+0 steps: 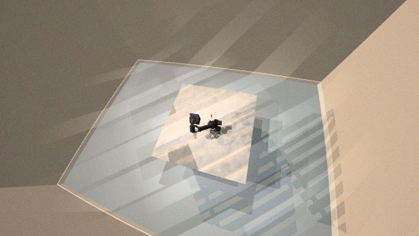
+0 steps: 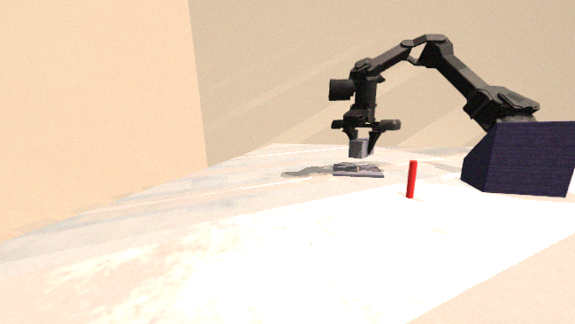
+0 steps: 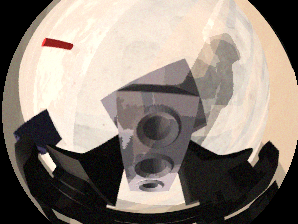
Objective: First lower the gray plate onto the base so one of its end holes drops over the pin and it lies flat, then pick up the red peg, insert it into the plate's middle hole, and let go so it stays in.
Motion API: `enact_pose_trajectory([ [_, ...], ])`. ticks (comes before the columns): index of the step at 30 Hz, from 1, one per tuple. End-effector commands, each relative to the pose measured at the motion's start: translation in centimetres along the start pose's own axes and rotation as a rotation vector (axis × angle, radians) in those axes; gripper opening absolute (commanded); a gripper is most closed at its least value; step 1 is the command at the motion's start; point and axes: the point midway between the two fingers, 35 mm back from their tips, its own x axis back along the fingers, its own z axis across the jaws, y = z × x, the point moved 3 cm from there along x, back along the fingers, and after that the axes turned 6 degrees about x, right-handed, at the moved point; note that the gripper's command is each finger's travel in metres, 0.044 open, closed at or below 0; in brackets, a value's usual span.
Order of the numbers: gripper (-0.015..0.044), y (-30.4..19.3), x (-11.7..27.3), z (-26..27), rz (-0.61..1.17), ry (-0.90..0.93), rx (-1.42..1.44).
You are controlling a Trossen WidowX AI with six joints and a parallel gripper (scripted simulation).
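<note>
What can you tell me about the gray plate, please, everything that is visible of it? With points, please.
The gray plate [image 2: 358,149] [image 3: 189,112] is a thick, matte, straight-sided bar with three round holes in a row along its broad face. What it is made of, I cannot tell. Clamped between the fingers of the gripper [image 2: 364,141] [image 3: 152,165], it hangs above the base [image 2: 358,175] [image 3: 184,70], not yet lying on it.

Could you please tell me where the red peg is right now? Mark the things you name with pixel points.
In the exterior view, the red peg [image 2: 411,179] [image 1: 211,115] [image 3: 57,44] stands upright on the table [image 2: 265,266] [image 1: 222,158], between the base [image 2: 358,175] and the dark blue block [image 2: 526,159].
</note>
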Motion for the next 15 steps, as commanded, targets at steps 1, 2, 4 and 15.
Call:
enact_pose_trajectory([
  [1,0.0,-0.1,-0.8,0.1,0.006,0.003,0.004],
  [2,0.0,-0.1,-1.1,0.1,0.006,0.003,0.003],
  [4,0.0,-0.1,-1.4,0.1,0.006,0.003,0.003],
  [15,0.0,-0.1,-2.3,0.0,0.006,0.003,0.003],
])
